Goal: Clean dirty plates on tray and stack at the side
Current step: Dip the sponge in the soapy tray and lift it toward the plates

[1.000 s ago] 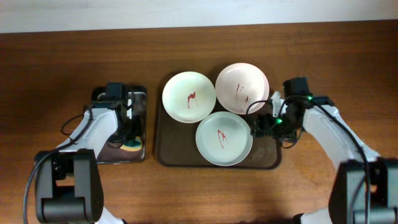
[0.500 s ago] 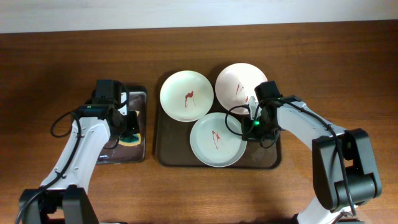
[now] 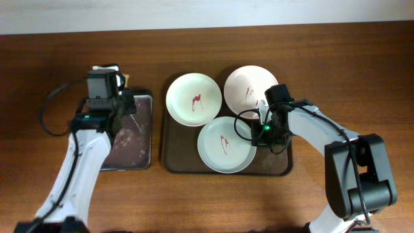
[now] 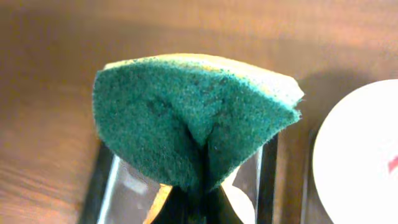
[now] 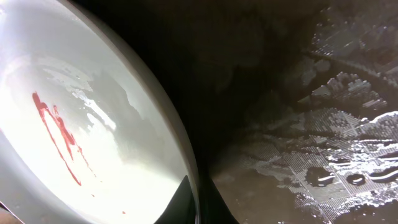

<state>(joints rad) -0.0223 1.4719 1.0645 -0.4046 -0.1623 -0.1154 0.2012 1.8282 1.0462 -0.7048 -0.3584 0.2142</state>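
- Left hand (image 4: pixel 200 205) is clenched on a green sponge (image 4: pixel 199 118), held above the black tray (image 3: pixel 132 139).
- Smeared mint plate (image 3: pixel 223 145) lies to its right, on the brown tray (image 3: pixel 174 162).
- Right hand (image 3: pixel 264 131) grips that plate's right rim, ready to steady it.

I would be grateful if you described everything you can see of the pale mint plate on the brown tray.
The pale mint plate is round, shallow and glossy, with a smooth, hard-looking surface. A thin red smear marks its centre, so it is not yet cleaned. It sits in the front middle of the dark brown tray, close below the two white plates; whether it touches them cannot be told. The right gripper pinches its right rim.
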